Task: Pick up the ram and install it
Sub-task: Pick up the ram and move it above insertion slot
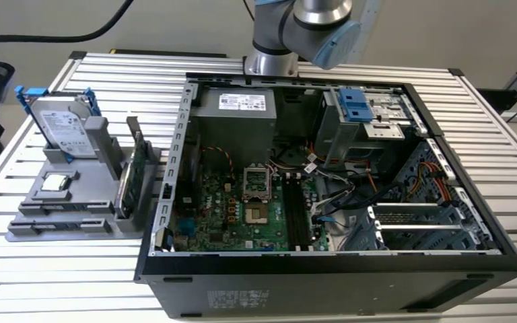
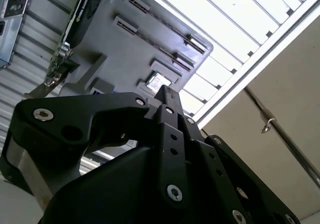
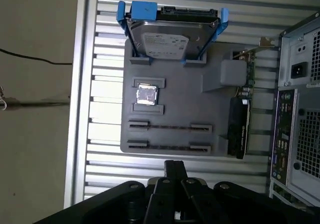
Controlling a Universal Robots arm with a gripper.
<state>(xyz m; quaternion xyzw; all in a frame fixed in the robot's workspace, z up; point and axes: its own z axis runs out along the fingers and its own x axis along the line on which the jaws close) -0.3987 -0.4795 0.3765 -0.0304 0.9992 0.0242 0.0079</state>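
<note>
First wrist view places the gripper above the slatted table, just off the edge of the grey holder tray. Its fingers are drawn together with nothing between them. The ram stands on edge in a tray slot. A second stick lies parallel just beside it, on the gripper's side. Neither is touched. In the exterior view the tray sits to the left of the open computer case, whose black memory slots look vacant.

Probable faults:
- Fingers this narrow cannot straddle the stick and would strike its top edge.
- An off-centre approach could knock the neighbouring stick or catch the slot brackets.
- The graphics card near the sticks' ends limits clearance.
- A thin board gripped off-centre may tilt and miss its slot, and the cables beside the slots could snag.
</note>
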